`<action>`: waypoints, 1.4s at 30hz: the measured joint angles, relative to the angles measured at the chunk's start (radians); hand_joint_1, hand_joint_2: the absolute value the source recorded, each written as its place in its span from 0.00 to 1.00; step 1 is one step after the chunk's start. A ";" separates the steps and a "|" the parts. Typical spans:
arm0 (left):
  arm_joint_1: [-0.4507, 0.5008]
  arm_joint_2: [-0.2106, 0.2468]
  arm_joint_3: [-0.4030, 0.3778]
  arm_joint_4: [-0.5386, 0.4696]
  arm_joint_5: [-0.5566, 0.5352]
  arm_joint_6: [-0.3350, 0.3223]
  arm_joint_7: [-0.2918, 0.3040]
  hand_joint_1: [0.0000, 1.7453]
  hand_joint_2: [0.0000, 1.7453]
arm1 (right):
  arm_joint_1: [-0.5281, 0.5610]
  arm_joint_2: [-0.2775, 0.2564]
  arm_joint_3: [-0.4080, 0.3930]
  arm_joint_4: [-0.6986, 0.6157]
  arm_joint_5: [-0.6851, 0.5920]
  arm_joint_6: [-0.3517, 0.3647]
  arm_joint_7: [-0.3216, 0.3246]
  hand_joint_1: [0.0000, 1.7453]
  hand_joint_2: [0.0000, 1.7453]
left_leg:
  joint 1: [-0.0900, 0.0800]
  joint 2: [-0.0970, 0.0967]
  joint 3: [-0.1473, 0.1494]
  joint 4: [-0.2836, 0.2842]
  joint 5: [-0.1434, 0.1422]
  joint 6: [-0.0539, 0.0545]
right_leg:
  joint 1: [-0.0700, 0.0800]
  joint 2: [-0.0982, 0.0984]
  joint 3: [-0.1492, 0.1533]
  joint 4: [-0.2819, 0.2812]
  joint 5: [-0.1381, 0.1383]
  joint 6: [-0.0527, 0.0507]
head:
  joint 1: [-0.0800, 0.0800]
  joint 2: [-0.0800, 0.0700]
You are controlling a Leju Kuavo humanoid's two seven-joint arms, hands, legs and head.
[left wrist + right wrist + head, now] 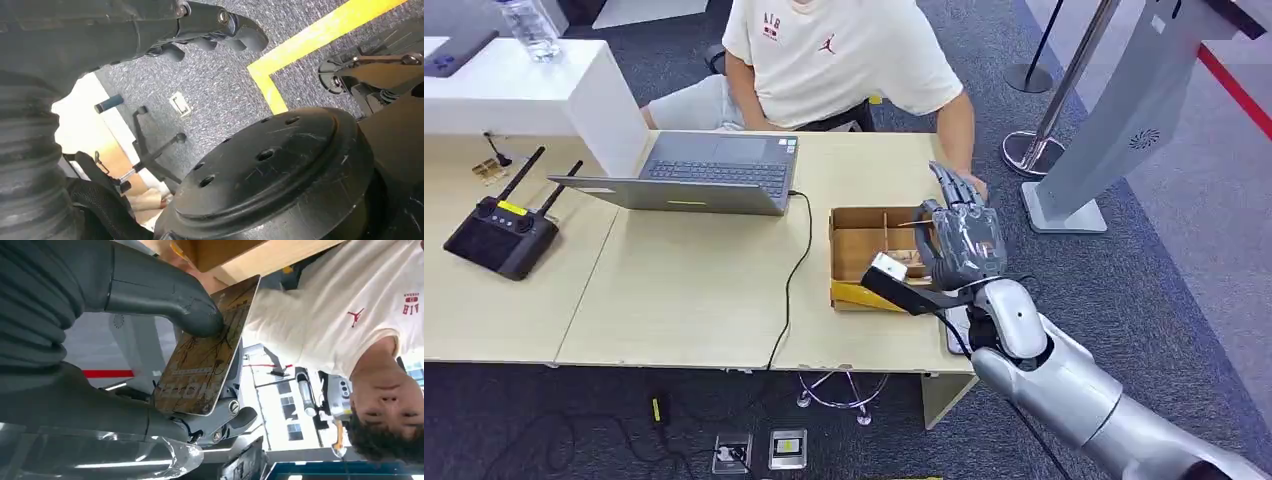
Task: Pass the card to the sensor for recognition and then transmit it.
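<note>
**One card held over the box, person's hand just beyond**

One hand does the work here: the right hand [961,243] grips the card [204,354], with the thumb [165,295] pressing on the printed face and the darker fingers [235,415] backing it from behind. For a clean read, the card is best kept flat and steady, with the thumb pressure unchanged so the card cannot slide. Which item is the sensor cannot be told, so the approach needs care.

The card sits inside the grasp, projecting past the thumb over the box. Below the hand lies the cardboard box [864,240] on the desk [694,290]. A person's hand [969,183] rests just beyond the fingertips.

The left hand [210,25] hangs over carpet, fingers open on nothing.
</note>
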 joint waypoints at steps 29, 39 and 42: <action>0.027 -0.007 0.003 -0.001 0.089 0.000 -0.019 0.00 1.00 | 0.233 -0.133 -0.082 0.008 -0.082 -0.082 0.119 1.00 1.00 | 0.000 0.001 -0.001 0.000 -0.001 0.000 | 0.000 0.000 -0.002 -0.001 0.000 0.000 | 0.000 0.000; 0.028 -0.009 0.004 0.000 0.098 0.000 -0.019 0.00 1.00 | 0.316 -0.145 -0.139 0.008 -0.084 -0.081 0.115 1.00 1.00 | 0.000 0.001 0.000 0.000 -0.001 0.000 | 0.000 0.001 -0.002 -0.001 0.000 0.000 | 0.000 0.000; 0.028 -0.010 0.004 0.000 0.099 0.000 -0.019 0.00 1.00 | 0.327 -0.145 -0.151 0.008 -0.084 -0.081 0.115 1.00 1.00 | 0.000 0.001 0.000 0.000 -0.001 0.000 | 0.000 0.001 -0.002 -0.001 0.000 0.000 | 0.000 0.000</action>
